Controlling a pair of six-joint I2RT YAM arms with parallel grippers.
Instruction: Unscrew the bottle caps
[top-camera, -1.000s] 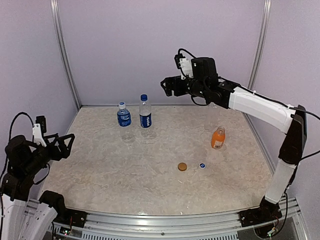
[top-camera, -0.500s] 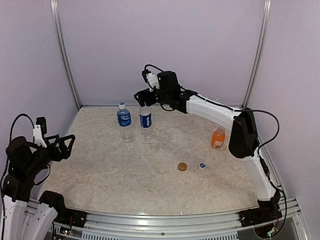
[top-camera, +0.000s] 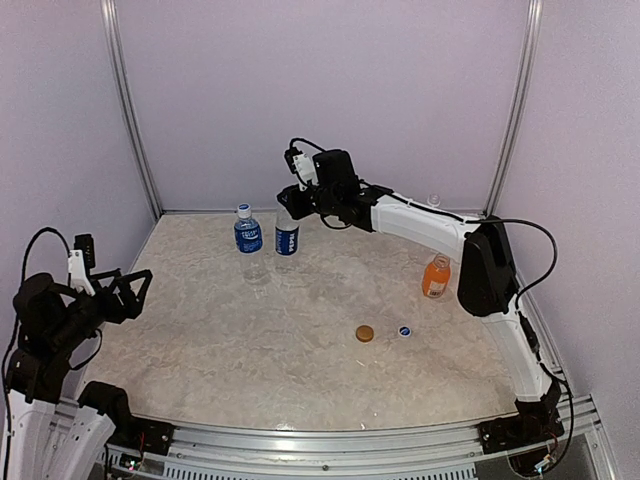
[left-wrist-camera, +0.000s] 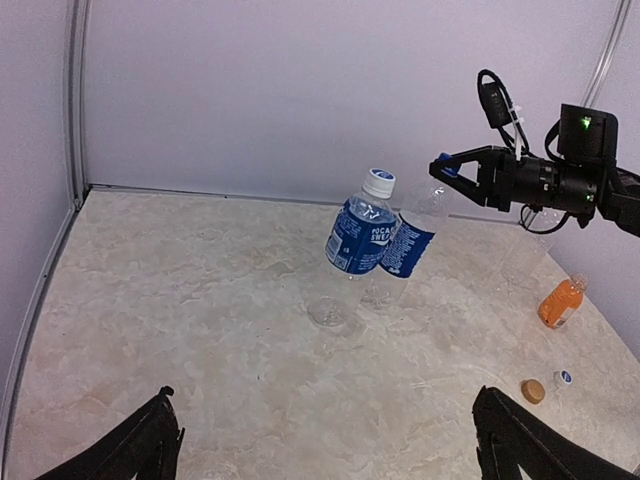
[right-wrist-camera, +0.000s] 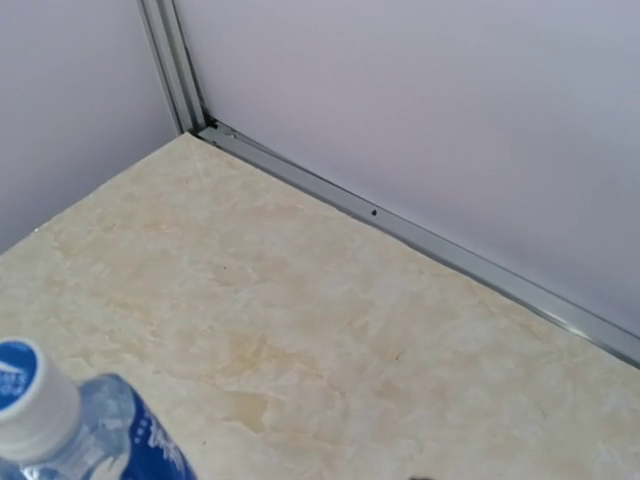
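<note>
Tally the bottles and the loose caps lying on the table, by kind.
Blue-labelled bottles: 2
Orange bottle: 1
Clear unlabelled bottle: 1
Orange-brown loose cap: 1
Blue loose cap: 1
Total: 6

The left arm (top-camera: 45, 320) sits folded low at the near left corner, the left gripper (top-camera: 128, 290) held level, its fingers (left-wrist-camera: 140, 445) spread wide. The right arm (top-camera: 420, 222) stretches far across toward the back, the right gripper (top-camera: 288, 202) pinched closed on a blue bottle cap (left-wrist-camera: 448, 170).
</note>
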